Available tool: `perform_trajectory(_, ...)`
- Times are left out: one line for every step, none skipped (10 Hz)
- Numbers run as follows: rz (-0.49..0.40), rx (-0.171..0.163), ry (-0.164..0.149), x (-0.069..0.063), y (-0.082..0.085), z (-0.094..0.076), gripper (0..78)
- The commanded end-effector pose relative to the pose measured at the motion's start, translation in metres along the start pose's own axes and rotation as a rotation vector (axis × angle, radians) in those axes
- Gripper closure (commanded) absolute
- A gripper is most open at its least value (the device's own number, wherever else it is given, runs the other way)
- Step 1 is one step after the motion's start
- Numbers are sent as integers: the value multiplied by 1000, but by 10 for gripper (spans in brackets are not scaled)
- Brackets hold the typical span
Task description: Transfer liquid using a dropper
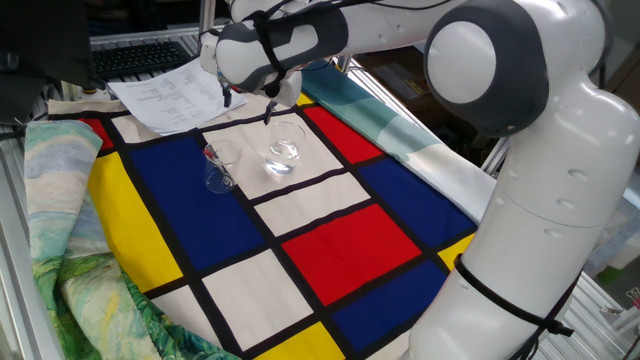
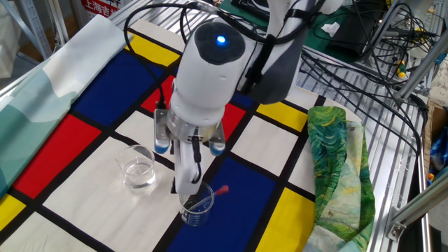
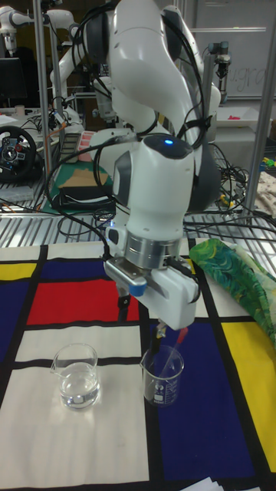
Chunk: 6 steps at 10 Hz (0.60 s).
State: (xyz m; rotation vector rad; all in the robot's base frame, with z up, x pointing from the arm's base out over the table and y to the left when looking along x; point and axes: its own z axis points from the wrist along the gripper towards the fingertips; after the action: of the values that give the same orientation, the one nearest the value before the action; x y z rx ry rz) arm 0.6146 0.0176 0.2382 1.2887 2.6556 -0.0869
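Note:
The dropper [image 3: 173,347] leans inside the small clear beaker [image 3: 162,376], its red bulb [image 2: 222,190] poking over the rim; it shows too as dropper [image 1: 211,154] in beaker [image 1: 220,170]. The liquid [image 3: 77,387] lies shallow in the rounder glass [image 2: 139,168], to the beaker's left in the tall view. My gripper [image 3: 142,316] hangs open and empty above the small beaker, touching neither vessel. Its fingers point down, gripper [image 1: 248,106] over the beaker, and gripper [image 2: 187,175] beside the glass.
A checked red, blue, yellow and white cloth [image 1: 340,240] covers the table. Green patterned fabric [image 2: 336,161] lies bunched at one side, a pale teal cloth [image 2: 42,91] at the other. Papers [image 1: 160,95] and a keyboard [image 1: 140,55] sit behind the vessels. Cables [image 2: 364,42] trail over the wire rack.

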Motion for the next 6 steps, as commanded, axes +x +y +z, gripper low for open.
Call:
perform_trajectory(7,-7,3,7,8,-3,1)
perform_trajectory(6,-7,3,7,8,-3,1)
perform_trajectory(2,-5,-1,7,8,-3,1)
perform_trajectory(-1,-4,-4,7,8,-3,1)
perform_trajectory(-21,-5,-11,7,8,-3,1)
perform_trajectory(-42,-8,-3,7,8,-3,1)
